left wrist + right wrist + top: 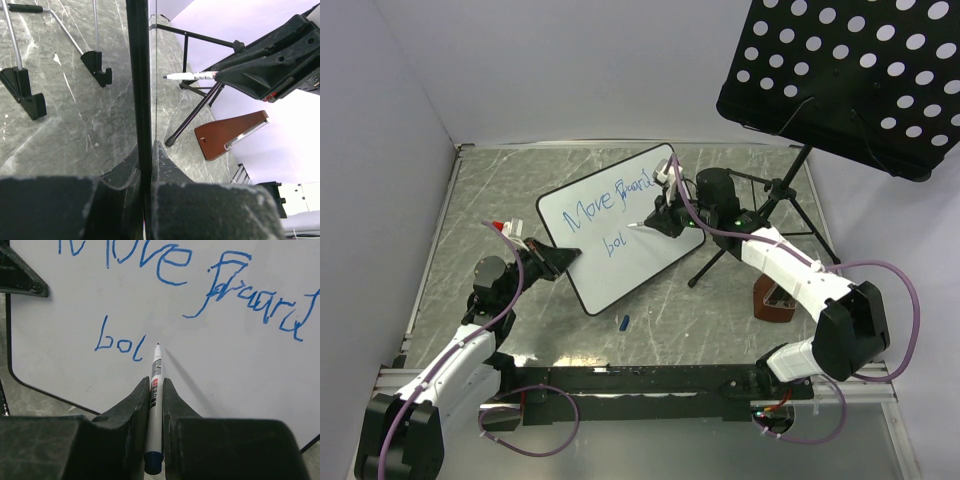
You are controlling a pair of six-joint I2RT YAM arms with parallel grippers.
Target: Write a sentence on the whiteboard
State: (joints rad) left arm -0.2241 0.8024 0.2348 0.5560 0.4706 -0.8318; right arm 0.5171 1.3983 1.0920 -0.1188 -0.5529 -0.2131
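The whiteboard (pixel 620 225) lies tilted across the table's middle, its black rim edge-on in the left wrist view (pixel 139 75). Blue writing on it reads "Move forward" with "bol" (pixel 120 342) below; the sentence (pixel 610 198) shows from above too. My left gripper (pixel 560 257) is shut on the board's near left edge (pixel 145 165). My right gripper (pixel 658 215) is shut on a white marker (pixel 155 390) with a blue end, its tip (pixel 158 345) at the board just right of "bol". The marker also shows in the left wrist view (pixel 190 76).
A black perforated music stand panel (pixel 850 70) hangs over the back right, its tripod legs (pixel 720 255) on the table right of the board. A brown wooden metronome (pixel 775 300) stands near the right arm. A small blue cap (pixel 623 322) lies in front of the board.
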